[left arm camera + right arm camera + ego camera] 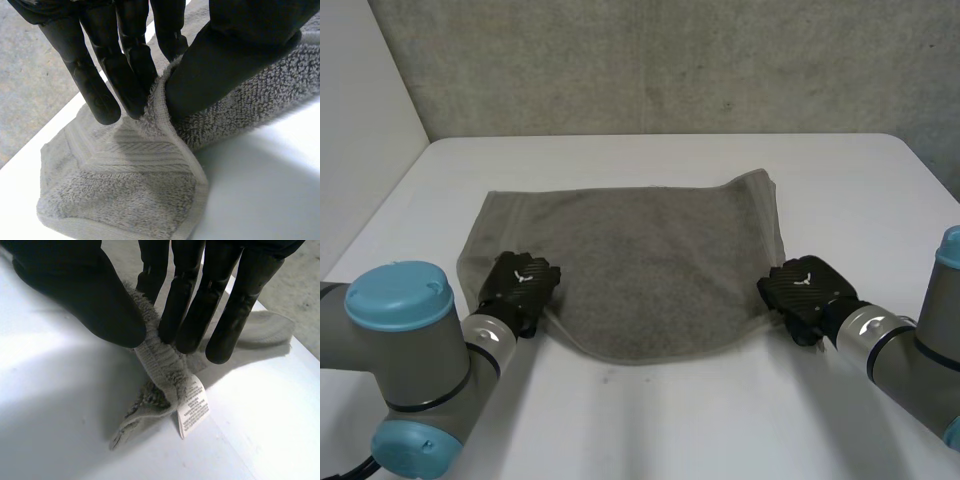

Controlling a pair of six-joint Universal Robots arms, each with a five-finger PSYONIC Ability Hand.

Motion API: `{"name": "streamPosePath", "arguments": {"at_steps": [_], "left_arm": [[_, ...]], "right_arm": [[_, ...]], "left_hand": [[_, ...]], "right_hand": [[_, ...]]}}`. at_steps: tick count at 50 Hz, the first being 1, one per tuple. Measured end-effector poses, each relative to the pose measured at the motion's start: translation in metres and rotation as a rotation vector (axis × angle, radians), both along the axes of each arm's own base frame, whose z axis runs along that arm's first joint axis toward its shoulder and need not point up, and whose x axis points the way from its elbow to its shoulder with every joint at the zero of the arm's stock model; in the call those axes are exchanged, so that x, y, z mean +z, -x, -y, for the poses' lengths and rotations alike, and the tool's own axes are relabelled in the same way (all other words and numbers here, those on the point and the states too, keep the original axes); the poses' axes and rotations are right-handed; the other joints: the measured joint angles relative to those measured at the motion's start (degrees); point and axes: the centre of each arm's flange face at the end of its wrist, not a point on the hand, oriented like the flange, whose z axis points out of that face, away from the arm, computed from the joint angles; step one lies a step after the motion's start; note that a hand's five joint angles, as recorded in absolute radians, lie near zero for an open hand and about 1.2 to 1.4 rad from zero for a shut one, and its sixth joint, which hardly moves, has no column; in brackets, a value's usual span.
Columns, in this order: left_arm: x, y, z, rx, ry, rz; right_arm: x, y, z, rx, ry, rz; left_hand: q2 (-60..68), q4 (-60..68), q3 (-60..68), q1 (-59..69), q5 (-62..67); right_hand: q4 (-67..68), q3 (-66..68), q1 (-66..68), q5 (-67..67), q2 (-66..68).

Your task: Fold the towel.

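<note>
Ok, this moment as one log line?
left robot hand: pinching towel near-left corner | right robot hand: pinching near-right corner by label | towel: spread on table

Grey towel (640, 270) spread on white table (650, 420), far right corner rucked up. On its near left edge, left hand (523, 283); at near right corner, right hand (805, 290). Concrete wall (670, 60) behind.

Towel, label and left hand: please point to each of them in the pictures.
towel (640, 260): head view, on the middle of the cloth.
label (193, 411): right wrist view, on its printed white face.
left hand (523, 283): head view, on the back of the hand.
</note>
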Motion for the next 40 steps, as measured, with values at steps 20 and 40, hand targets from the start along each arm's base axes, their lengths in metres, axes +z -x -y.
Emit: {"name": "streamPosePath", "arguments": {"at_steps": [20,40], "left_arm": [[0.016,-0.013,0.007,0.046,0.04,-0.027],[0.017,-0.015,0.008,0.058,0.032,-0.05]], "right_arm": [[0.012,0.061,0.007,-0.403,-0.305,0.392],[0.001,0.07,0.018,-0.451,-0.281,0.484]], "left_hand": [[0.0,0.0,0.0,0.0,0.0],[0.0,0.0,0.0,0.0,0.0]], "right_hand": [[-39.3,-38.7,-28.4,-38.3,-37.6],[-38.5,-38.0,-28.1,-37.3,-36.9]]}}
